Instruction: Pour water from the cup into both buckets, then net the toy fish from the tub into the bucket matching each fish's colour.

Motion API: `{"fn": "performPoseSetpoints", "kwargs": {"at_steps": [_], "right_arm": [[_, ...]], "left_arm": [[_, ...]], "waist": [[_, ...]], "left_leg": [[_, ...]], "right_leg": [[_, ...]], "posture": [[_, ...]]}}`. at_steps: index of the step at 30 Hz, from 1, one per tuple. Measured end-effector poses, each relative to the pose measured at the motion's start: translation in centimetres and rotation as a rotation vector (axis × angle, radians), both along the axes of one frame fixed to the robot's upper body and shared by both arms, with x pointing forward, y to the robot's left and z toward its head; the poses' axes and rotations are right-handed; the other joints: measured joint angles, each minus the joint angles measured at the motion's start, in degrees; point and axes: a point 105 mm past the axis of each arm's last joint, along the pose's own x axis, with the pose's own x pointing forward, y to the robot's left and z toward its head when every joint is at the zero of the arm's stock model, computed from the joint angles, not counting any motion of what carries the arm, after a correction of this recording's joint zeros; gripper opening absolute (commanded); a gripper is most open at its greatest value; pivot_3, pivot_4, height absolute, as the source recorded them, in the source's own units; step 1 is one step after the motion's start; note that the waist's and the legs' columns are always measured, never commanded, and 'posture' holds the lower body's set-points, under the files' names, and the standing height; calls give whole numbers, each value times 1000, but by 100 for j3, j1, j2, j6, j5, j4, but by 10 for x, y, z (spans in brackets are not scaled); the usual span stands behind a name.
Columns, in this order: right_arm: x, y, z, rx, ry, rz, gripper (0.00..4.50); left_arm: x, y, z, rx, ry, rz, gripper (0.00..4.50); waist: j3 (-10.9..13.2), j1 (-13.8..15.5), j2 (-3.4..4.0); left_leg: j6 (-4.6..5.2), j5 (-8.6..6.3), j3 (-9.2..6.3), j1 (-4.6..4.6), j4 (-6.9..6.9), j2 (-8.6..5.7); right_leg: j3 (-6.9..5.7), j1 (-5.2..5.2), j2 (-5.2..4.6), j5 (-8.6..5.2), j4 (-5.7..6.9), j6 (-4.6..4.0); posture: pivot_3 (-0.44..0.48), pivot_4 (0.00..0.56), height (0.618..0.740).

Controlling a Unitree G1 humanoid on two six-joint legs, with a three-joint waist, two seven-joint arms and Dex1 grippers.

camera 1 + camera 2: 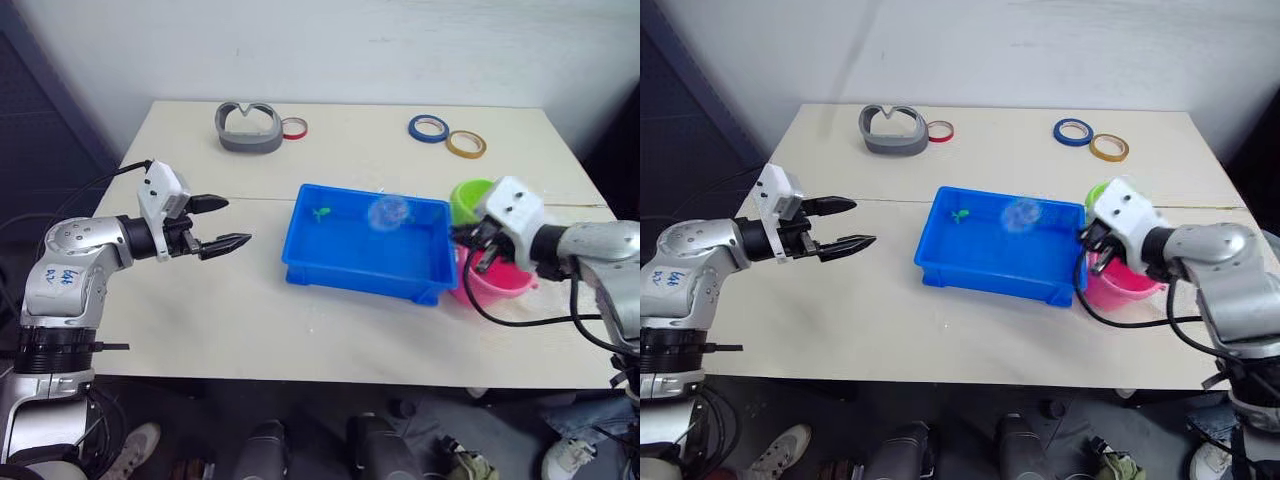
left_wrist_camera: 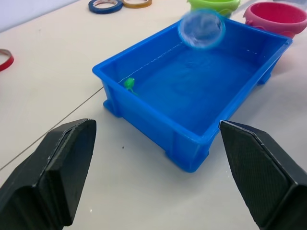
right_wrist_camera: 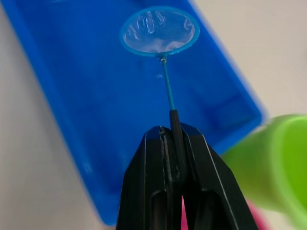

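The blue tub [image 1: 330,270] sits mid-table with one small green toy fish [image 1: 320,213] near its far left corner. My right gripper [image 3: 173,139] is shut on the thin handle of the net [image 3: 159,31], whose light-blue hoop hovers over the tub's far right part [image 1: 388,212]. The lime green bucket [image 1: 468,197] and the pink bucket [image 1: 500,282] stand just right of the tub, beside my right gripper [image 1: 478,243]. My left gripper [image 1: 220,222] is open and empty, left of the tub above the table. The cup is mostly out of view.
At the table's back lie a grey curved part [image 1: 247,128], a red tape ring [image 1: 294,127], a blue tape ring [image 1: 428,127] and a yellow tape ring [image 1: 466,144]. Bare tabletop [image 1: 250,320] lies left of and in front of the tub.
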Motion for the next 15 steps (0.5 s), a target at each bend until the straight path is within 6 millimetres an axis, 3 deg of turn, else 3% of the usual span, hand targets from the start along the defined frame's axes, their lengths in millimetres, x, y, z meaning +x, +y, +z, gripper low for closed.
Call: {"fn": "performPoseSetpoints", "kwargs": {"at_steps": [5, 15], "right_arm": [[5, 22, -14, 75, 113, -4, 0], [37, 54, -51, 179, 240, -112, 0]], "left_arm": [[-2, 9, -4, 1, 23, 69, 4459], [-8, 8, -8, -4, 57, 109, 4459]], "waist": [[0, -5, 0], [0, -13, 0]], "left_leg": [[0, 0, 0, -3, 0, -3], [-3, -2, 1, -4, -3, -4]], "right_leg": [[0, 0, -3, 0, -4, 0], [-3, -8, -3, 0, 1, -1]], "posture": [[0, 150, 740], [0, 150, 740]]}}
